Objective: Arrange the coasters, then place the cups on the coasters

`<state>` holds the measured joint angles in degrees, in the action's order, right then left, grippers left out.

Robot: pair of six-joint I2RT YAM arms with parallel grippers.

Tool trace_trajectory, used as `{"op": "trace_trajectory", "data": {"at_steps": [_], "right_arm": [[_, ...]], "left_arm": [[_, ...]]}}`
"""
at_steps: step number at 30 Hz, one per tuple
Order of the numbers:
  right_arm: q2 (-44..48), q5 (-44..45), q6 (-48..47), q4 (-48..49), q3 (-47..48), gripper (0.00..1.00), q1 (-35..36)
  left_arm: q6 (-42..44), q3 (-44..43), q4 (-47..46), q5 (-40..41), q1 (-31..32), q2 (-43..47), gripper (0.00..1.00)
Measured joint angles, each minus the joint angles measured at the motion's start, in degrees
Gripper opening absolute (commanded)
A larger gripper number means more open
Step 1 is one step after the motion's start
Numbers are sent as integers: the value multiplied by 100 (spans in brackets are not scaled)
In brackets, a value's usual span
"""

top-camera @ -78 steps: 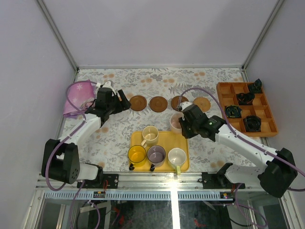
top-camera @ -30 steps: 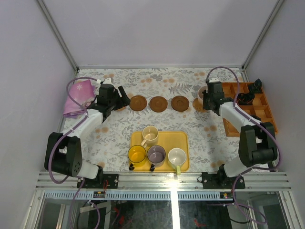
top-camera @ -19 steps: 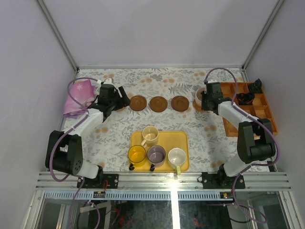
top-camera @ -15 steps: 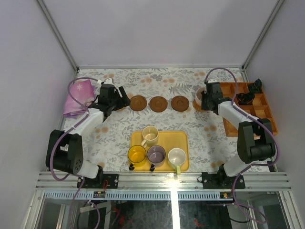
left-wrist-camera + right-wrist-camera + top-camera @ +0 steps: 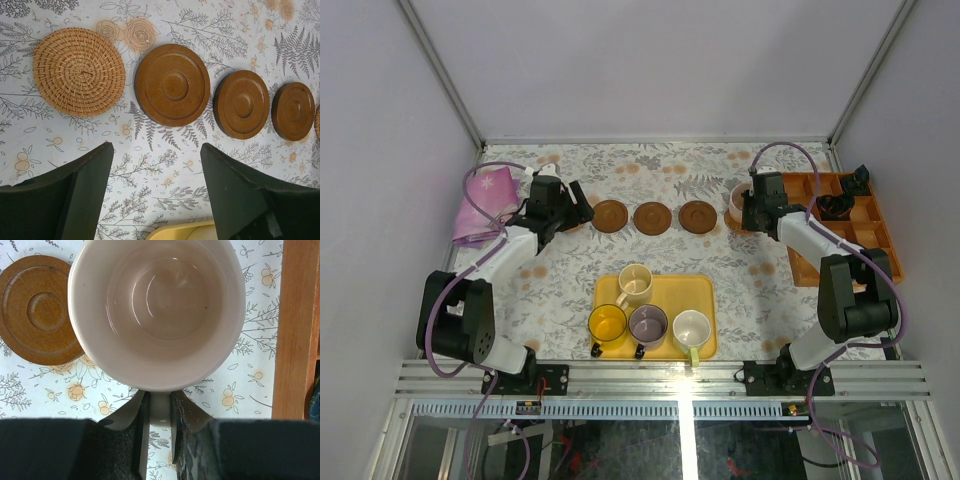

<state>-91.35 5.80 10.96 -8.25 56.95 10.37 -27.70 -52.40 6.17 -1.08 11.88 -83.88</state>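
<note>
Three brown coasters (image 5: 652, 218) lie in a row at the back, and the left wrist view shows them (image 5: 172, 85) beside a woven tan coaster (image 5: 79, 71). My left gripper (image 5: 575, 208) hovers open over the row's left end with nothing between its fingers (image 5: 156, 150). My right gripper (image 5: 756, 208) is shut on the handle of the pink cup (image 5: 740, 199), at the row's right end beside a brown coaster (image 5: 40, 310). The handle sits between the pads (image 5: 160, 410), and another woven tan coaster is under the cup (image 5: 156, 310). The cream (image 5: 635, 283), yellow (image 5: 607, 323), purple-grey (image 5: 648, 323) and pale green-white (image 5: 691, 328) cups stand on the yellow tray (image 5: 698, 290).
An orange compartment box (image 5: 880, 270) with small black objects stands at the right edge, its wooden wall (image 5: 295, 325) close beside the pink cup. A purple cloth (image 5: 485, 205) lies at the far left. The tray's corner (image 5: 185, 232) lies just below my left fingers.
The right gripper carried the pink cup from beside the tray to the right end of the coaster row, then edged it slightly left. The left gripper has barely moved.
</note>
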Motion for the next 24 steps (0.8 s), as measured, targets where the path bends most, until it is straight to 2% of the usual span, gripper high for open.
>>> {"op": "trace_trajectory", "data": {"at_steps": [24], "right_arm": [[291, 4, 70, -192, -103, 0, -2]], "left_arm": [[0, 0, -2, -44, 0, -26, 70]]}}
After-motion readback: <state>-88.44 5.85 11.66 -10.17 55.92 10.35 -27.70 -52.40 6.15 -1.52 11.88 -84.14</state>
